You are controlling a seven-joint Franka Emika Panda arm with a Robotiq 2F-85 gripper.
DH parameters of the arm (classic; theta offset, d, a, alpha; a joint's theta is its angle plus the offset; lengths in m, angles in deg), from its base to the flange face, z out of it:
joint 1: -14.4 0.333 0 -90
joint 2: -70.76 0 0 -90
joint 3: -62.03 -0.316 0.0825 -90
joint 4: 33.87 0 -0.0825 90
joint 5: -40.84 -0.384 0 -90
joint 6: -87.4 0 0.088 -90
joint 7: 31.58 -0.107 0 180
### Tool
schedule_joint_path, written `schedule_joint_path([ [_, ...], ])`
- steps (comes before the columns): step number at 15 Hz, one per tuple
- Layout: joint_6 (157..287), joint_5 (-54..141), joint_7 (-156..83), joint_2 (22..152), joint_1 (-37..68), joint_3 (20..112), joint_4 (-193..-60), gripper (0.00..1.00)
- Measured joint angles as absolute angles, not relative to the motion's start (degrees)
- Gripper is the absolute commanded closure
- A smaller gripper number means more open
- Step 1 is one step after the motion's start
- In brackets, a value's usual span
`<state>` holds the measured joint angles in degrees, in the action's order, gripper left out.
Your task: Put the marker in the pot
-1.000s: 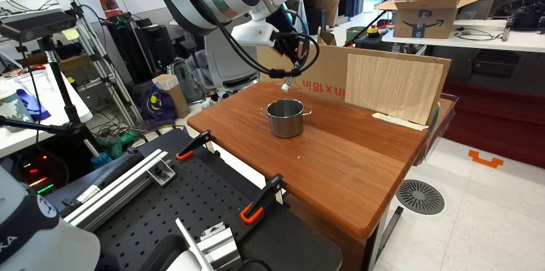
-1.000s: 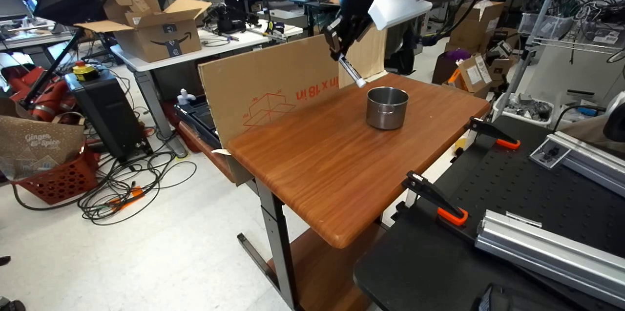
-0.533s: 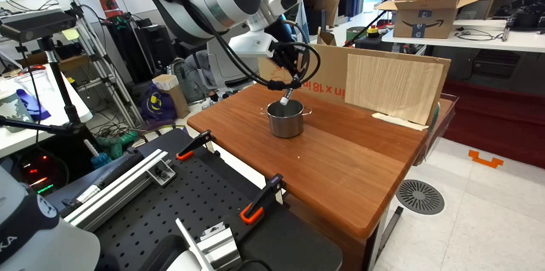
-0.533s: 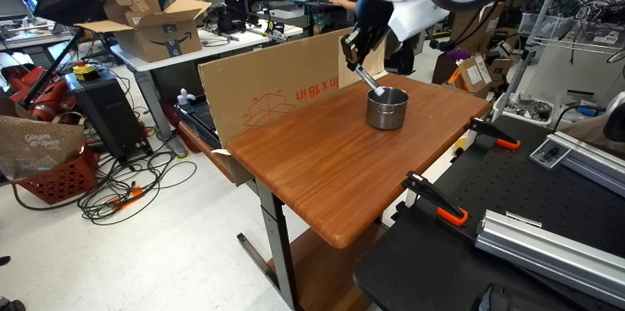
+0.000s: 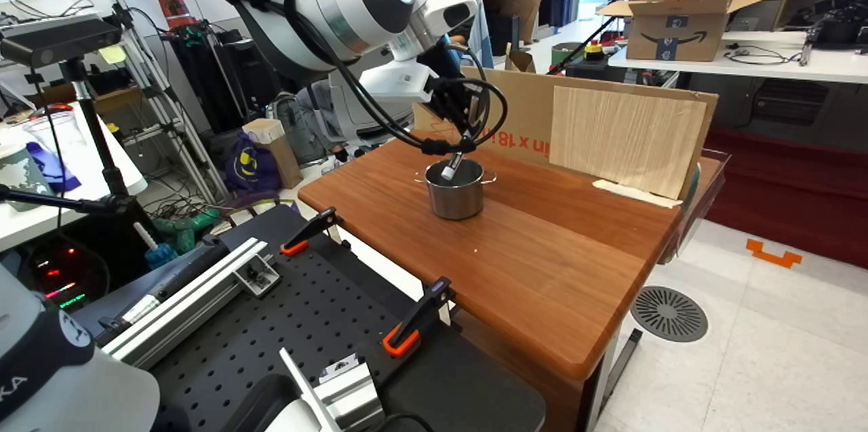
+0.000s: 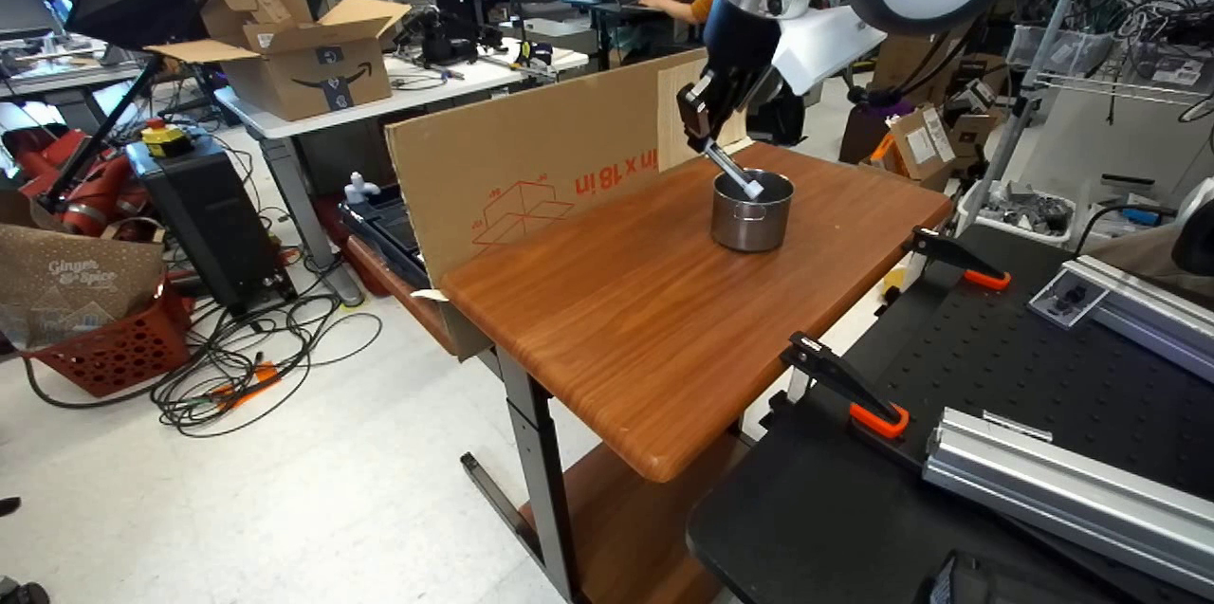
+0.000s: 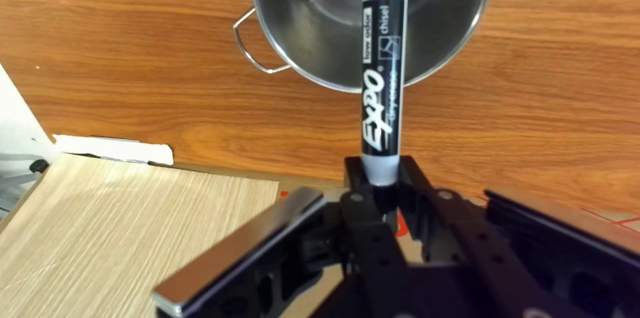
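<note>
One marker (image 7: pixel 382 78), tilted, squeezed at one end between the two fingertips (image 7: pixel 354 174) of the gripper (image 7: pixel 382 173), narrow-set around it. White free end above or just within the mouth of one steel pot (image 5: pixel 456 203) in both exterior views; cannot tell whether below the rim, nor whether touching the wall. Cut off at the top of the wrist view: part of the pot and much of one of its two side handles (image 7: pixel 242 50). Hard to make out: the small print beside the large EXPO. Across the gripper in an exterior view, black cables (image 5: pixel 444 146), hiding part of it. Cut off at the top of both exterior views: one robot arm (image 5: pixel 339 1). Beneath the pot, one wooden table (image 5: pixel 529 283); beside it, two clamps (image 5: pixel 418 317) on one black board (image 5: pixel 319 303). Upright behind the table: one cardboard panel (image 6: pixel 541 149) with one pale sheet (image 5: pixel 627 140).
</note>
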<state>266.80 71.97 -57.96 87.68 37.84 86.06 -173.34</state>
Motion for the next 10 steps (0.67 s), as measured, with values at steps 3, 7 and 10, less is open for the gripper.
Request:
schedule_joint_path([
  [3,266.8,72.0,-57.6,87.7,37.8,86.1,-173.9,0.95],
  [7,266.7,72.0,-57.1,88.1,37.8,86.1,-174.0,0.95],
  [10,266.7,72.0,-56.8,88.5,37.8,86.1,-174.0,0.95],
])
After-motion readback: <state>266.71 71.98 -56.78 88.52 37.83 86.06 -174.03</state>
